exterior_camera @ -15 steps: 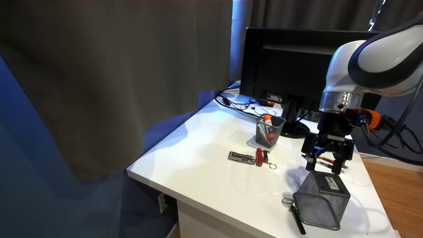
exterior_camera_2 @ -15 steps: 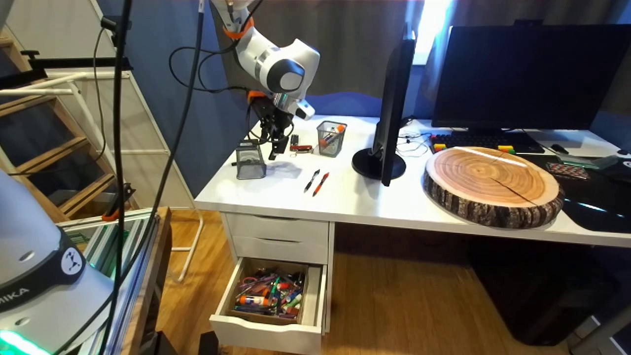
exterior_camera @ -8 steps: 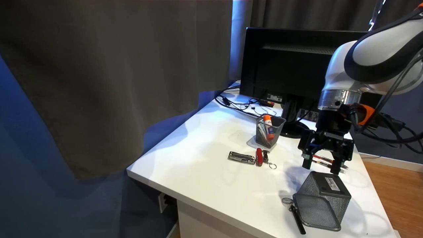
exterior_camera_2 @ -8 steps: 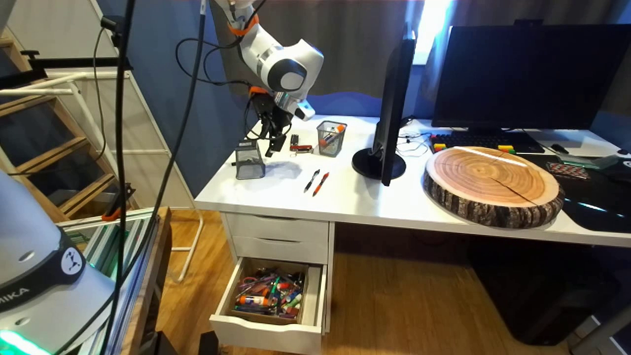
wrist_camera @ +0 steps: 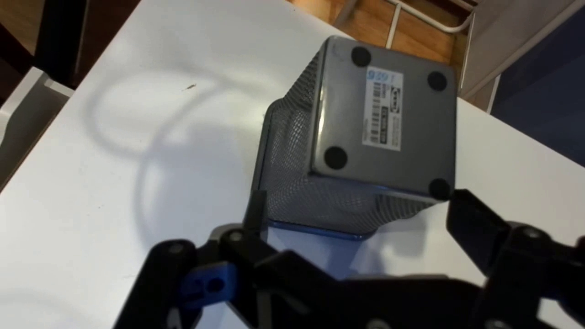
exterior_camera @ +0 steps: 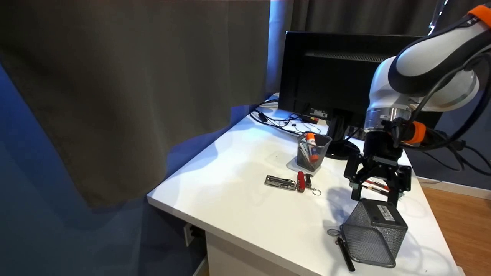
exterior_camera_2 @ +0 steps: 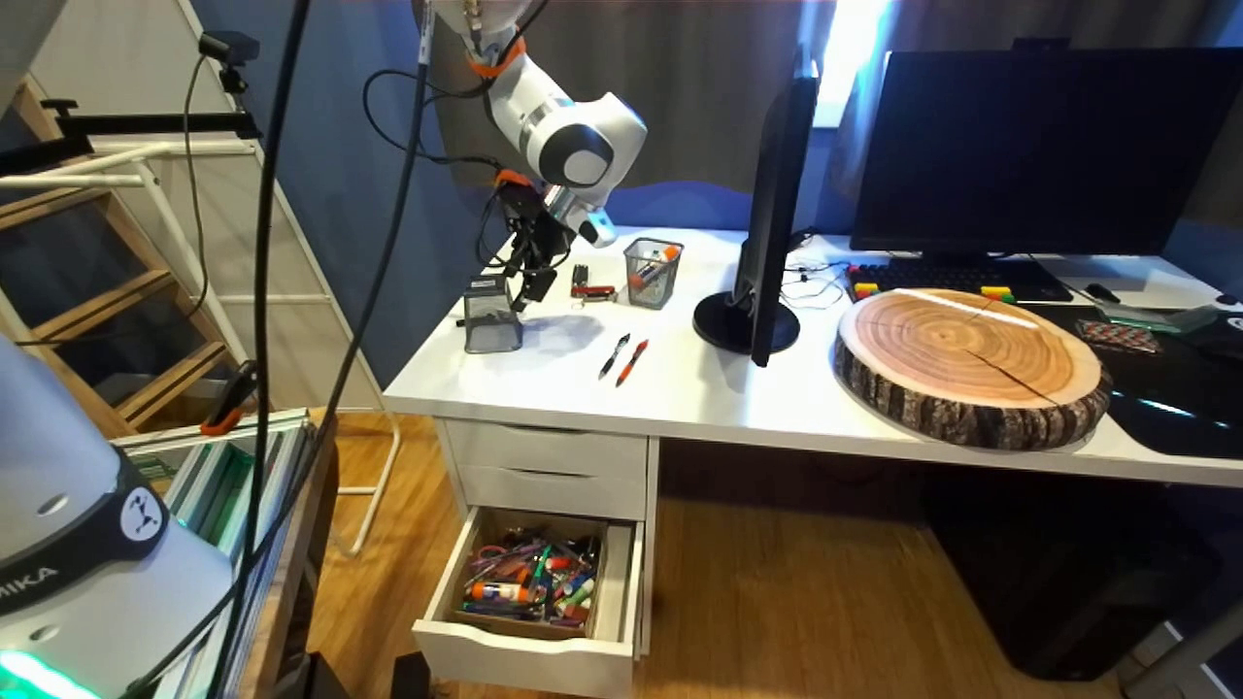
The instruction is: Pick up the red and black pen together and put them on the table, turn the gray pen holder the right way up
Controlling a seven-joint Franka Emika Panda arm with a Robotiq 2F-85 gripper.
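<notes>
The gray mesh pen holder stands upside down on the white table, with its labelled base up; it also shows in an exterior view and fills the middle of the wrist view. My gripper is open and empty beside the holder's base. In the wrist view my gripper has its fingertips wide apart near two corners of the holder; I cannot tell whether either touches it. The red pen and the black pen lie side by side on the table, partly hidden behind the fingers in an exterior view.
A small black item with a ring lies against the holder. A silver multitool and a red pocket knife lie farther off. An upright mesh holder with a glue stick stands by the monitor. Cables hang along the arm.
My gripper has moved slightly sideways and turned, with its fingers coming nearer the holder's base. The holder has barely shifted. The pens have not moved.
</notes>
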